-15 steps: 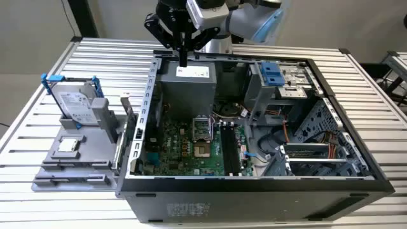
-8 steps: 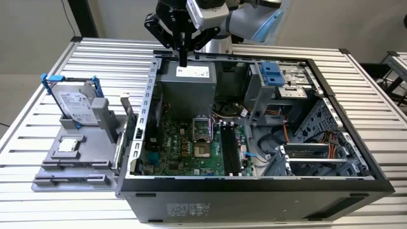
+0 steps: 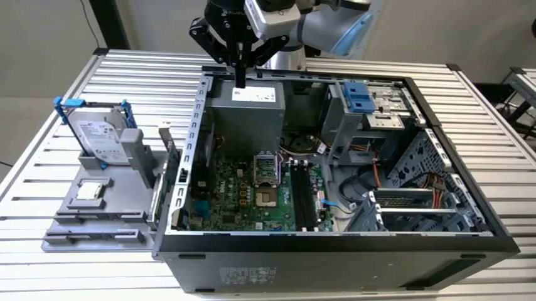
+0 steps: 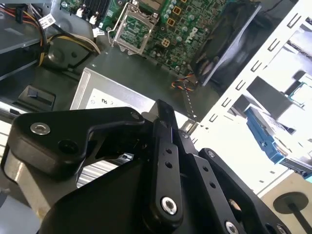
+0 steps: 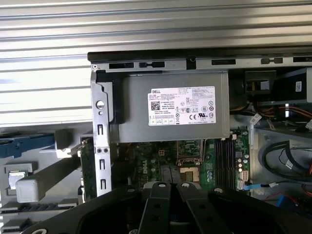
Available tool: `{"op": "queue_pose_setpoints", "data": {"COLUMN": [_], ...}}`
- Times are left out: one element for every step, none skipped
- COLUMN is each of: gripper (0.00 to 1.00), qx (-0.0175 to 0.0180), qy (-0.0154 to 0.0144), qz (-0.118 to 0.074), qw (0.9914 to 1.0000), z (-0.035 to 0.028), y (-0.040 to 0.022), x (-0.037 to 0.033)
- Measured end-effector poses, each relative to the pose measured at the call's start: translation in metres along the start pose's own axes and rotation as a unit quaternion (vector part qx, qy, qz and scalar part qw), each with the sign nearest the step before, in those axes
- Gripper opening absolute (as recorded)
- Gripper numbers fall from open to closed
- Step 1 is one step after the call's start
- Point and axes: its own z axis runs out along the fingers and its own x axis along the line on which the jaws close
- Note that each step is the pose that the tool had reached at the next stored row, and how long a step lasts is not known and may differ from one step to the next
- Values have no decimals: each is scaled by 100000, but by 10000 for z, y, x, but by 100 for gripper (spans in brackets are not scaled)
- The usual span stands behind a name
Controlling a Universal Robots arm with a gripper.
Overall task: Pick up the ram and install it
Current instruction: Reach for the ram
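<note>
In the exterior view my gripper [image 3: 241, 80] hangs above the back of the open computer case [image 3: 201, 157], over the grey power supply [image 3: 247, 106]. Its black fingers [image 4: 165, 141] are pressed together and I see nothing between them. A thin dark board that looks like the ram [image 3: 170, 166] stands on edge between the grey holder [image 3: 100, 213] and the case's wall, well below the gripper and toward the exterior view's left. The memory slots [image 3: 302, 197] lie on the green motherboard [image 3: 243, 200] inside the case, and they also show in the first wrist view [image 5: 224, 156].
On the grey holder stand a silver hard drive in a blue frame [image 3: 99, 135] and a small square processor chip [image 3: 90, 190]. The open processor socket [image 3: 265, 169], cable bundles [image 3: 368, 188] and drive bays [image 3: 368, 103] crowd the inside of the case. Everything rests on a slatted metal table [image 3: 50, 100].
</note>
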Motion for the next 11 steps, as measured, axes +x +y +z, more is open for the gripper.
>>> {"op": "queue_pose_setpoints", "data": {"gripper": [0, 0, 0, 0, 0, 0, 0, 0, 0, 0, 0], "qx": [-8, -14, -13, -14, -17, -20, -25, -27, -23, -27, -26], "qy": [15, 29, 41, 47, 52, 53, 53, 57, 61, 60, 59], "qz": [-330, -630, -844, -952, -1039, -1120, -1180, -1225, -1250, -1271, -1290], "qw": [99999, 99998, 99996, 99995, 99995, 99994, 99993, 99992, 99992, 99992, 99992], "z": [0, 0, -1, -1, -1, -2, -2, -2, -3, -3, -3], "y": [-1, -1, -1, -2, -2, -2, -2, -2, -3, -4, -5], "x": [7, 16, 28, 43, 62, 82, 101, 121, 140, 159, 175]}}
